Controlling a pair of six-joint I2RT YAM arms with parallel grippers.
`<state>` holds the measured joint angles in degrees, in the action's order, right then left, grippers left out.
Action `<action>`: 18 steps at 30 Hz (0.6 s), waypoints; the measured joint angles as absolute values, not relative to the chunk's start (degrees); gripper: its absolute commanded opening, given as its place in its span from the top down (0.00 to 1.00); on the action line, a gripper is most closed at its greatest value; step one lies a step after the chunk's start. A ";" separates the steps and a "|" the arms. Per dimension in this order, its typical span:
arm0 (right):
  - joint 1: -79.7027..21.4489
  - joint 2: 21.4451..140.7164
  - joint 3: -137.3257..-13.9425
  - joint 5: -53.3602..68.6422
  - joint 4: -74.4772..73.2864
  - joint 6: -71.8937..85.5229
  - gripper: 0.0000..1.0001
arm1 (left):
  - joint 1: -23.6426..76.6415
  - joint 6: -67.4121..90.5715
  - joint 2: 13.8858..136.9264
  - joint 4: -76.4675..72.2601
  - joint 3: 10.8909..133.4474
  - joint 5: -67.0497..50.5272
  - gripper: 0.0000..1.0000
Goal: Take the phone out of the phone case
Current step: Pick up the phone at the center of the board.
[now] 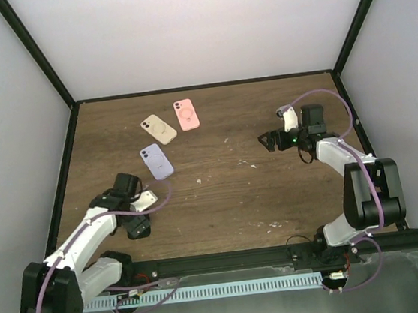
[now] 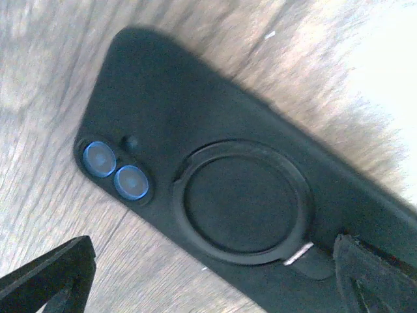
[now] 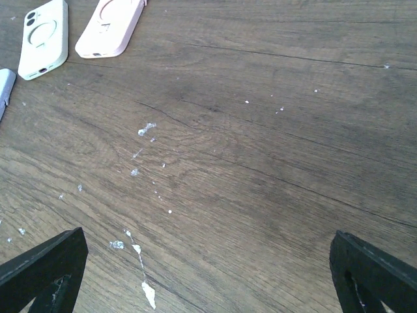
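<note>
Phone (image 2: 195, 130) in its black case (image 2: 247, 195) lies back-up near the desk's (image 1: 274, 194) left edge beneath the released left gripper (image 2: 212, 277), while the right gripper (image 3: 208, 277), also released, hovers toward the right edge.

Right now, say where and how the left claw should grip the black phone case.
Probably its two long edges, mid-length, from above: the black phone case lies flat, back up, on the table, leaving only thin sides. The open left claw sits skewed; square it first.
</note>
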<state>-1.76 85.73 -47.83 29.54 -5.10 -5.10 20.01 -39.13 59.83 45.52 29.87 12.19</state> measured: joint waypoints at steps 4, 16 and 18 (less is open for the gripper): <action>-1.76 85.73 -47.83 29.52 -5.10 -5.10 0.00 | 13.19 -41.74 59.33 44.21 29.43 9.50 0.00; -1.76 86.00 -47.83 29.56 -5.10 -5.10 0.00 | 10.15 -41.47 57.30 46.46 33.65 6.33 0.00; -1.76 86.17 -47.83 29.56 -5.13 -5.10 0.00 | 13.39 -40.38 56.86 46.33 33.47 6.68 0.00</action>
